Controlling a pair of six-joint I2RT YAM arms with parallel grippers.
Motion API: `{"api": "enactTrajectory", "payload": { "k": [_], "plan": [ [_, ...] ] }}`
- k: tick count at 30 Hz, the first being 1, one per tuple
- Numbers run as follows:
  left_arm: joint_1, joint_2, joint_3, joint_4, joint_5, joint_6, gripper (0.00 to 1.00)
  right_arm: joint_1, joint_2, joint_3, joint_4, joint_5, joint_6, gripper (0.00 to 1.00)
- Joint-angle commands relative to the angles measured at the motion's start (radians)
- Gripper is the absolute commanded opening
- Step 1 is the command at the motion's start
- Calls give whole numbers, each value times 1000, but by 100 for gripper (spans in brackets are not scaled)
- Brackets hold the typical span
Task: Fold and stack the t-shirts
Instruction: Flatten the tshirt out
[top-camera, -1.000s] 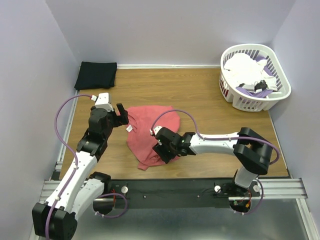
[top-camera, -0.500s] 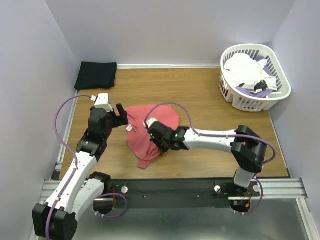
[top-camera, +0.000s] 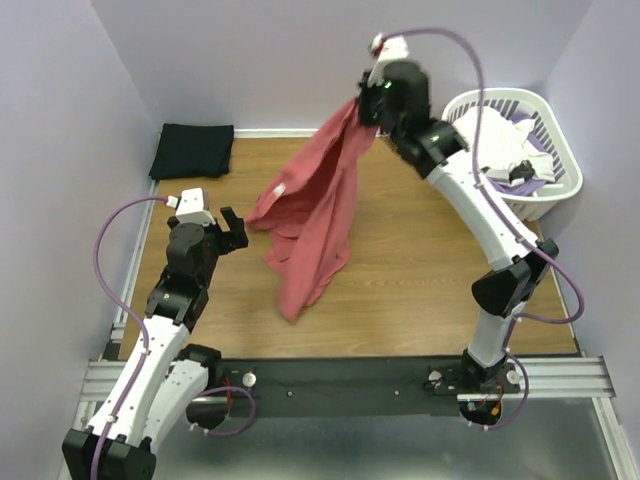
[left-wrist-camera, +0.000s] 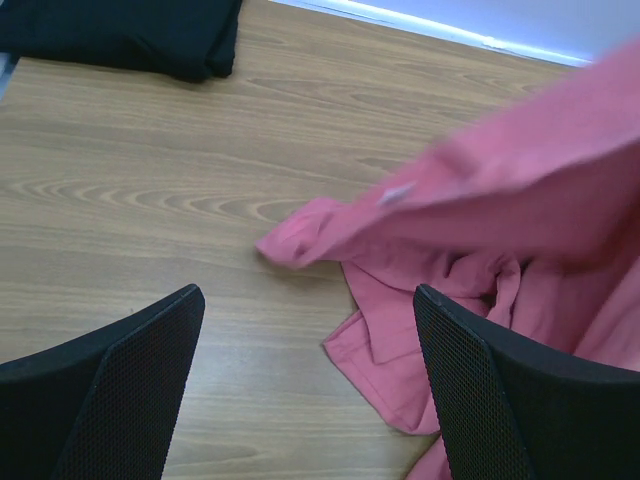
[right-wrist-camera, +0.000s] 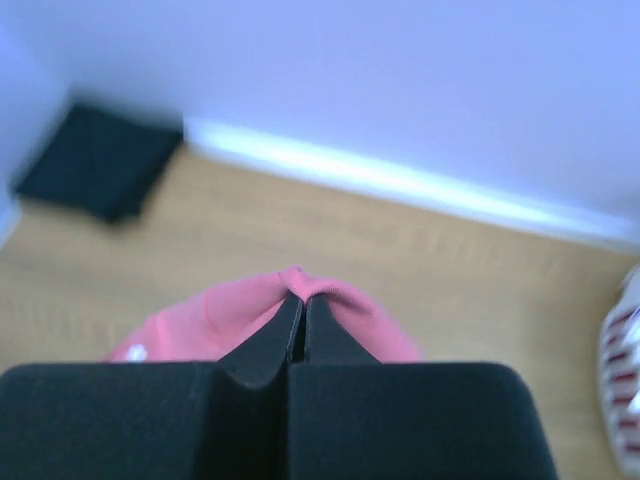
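1. the wooden table carries everything; purple walls close it in on three sides.
2. the coral-red t-shirt hangs in a long drape over the middle of the table, held up by one pinched bunch at its top. its lower folds seem to rest on the wood. the drape hangs between the two arms.
3. the white slatted basket sits at the far right corner, with white and purple laundry heaped in it. the raised right arm passes in front of its left rim.
4. the black t-shirt lies folded flat in the far left corner, well apart from the red one.
5. the right end effector is raised high near the back wall. its fingers are pressed together on a peak of red cloth, as the wrist view shows.
6. the left end effector is well above the left of the table, fingers spread wide and holding nothing. a red sleeve tip lies just ahead of it.
7. a small white tag shows on the shirt's upper fold.
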Motion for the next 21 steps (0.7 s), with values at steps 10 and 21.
{"api": "enactTrajectory", "payload": {
  "k": [10, 21],
  "plan": [
    [21, -79, 26, -10, -77, -22, 93, -22, 12, 301, -3, -448, -26, 0],
    [35, -140, 28, -27, -146, -52, 93, 282, 136, -28, 69, -661, 315, 1]
  ]
}}
